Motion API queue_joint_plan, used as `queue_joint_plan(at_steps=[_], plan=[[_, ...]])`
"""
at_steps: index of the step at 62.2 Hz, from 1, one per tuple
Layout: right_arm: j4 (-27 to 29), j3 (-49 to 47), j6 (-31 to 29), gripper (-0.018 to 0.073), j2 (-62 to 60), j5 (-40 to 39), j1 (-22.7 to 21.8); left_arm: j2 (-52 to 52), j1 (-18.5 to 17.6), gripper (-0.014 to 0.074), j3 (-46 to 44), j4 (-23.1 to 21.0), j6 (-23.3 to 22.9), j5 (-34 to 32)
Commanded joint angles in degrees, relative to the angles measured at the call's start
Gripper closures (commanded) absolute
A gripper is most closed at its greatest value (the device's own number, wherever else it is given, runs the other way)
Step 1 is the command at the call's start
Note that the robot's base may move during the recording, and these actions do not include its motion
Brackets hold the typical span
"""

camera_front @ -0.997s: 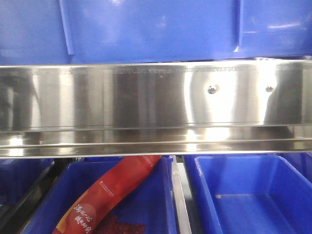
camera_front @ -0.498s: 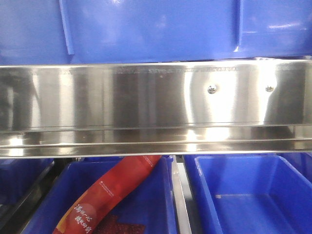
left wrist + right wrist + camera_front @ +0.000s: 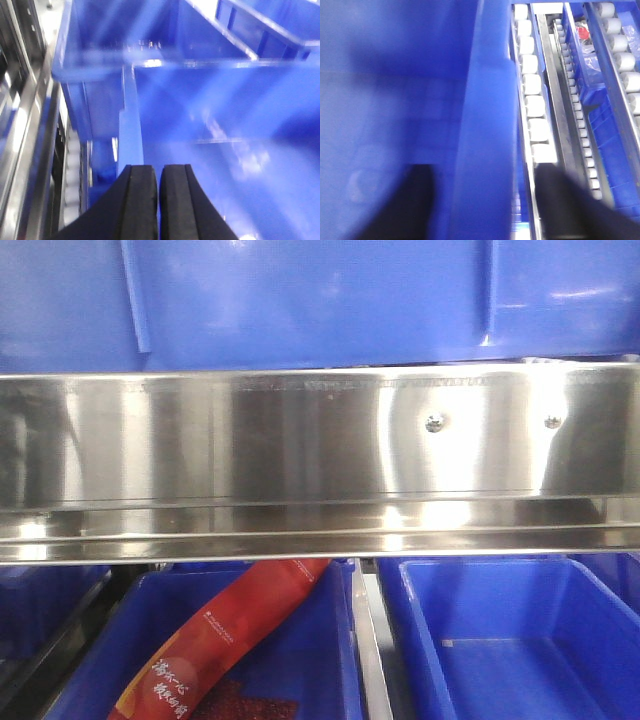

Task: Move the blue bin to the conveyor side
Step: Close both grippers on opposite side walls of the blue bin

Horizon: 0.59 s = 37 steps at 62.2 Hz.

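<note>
1. The blue bin rests on top of the steel rack and fills the width of the front view.
2. The left end effector is over the bin's interior, clenched, its pads together with nothing seen between them.
3. The right end effector is released and straddles the bin's side wall, one finger inside and one outside, neither touching it.
4. White rollers run just beside the bin's outer wall.
5. Below the bin, a smaller crate holds a red packet.
</note>
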Motion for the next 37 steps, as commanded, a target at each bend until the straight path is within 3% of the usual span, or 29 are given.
queue_joint_plan(at_steps=[1, 6, 22, 37], plan=[[-1.04, -0.57, 0.46, 0.0510, -0.28, -0.07, 0.09, -0.05, -0.39, 0.0585, -0.41, -0.47, 0.10, -0.42], [-1.04, -0.57, 0.46, 0.0662, -0.28, 0.37, 0.09, -0.06, -0.39, 0.0585, -0.41, -0.62, 0.10, -0.42], [-1.04, -0.57, 0.46, 0.0637, -0.28, 0.98, 0.09, 1.43, -1.41, 0.0561, -0.41, -1.51, 1.78, -3.84], [-1.04, -0.57, 0.46, 0.0637, -0.28, 1.15, 0.09, 6.63, -2.44, 0.0316, -2.21, -1.41, 2.19, -9.24]])
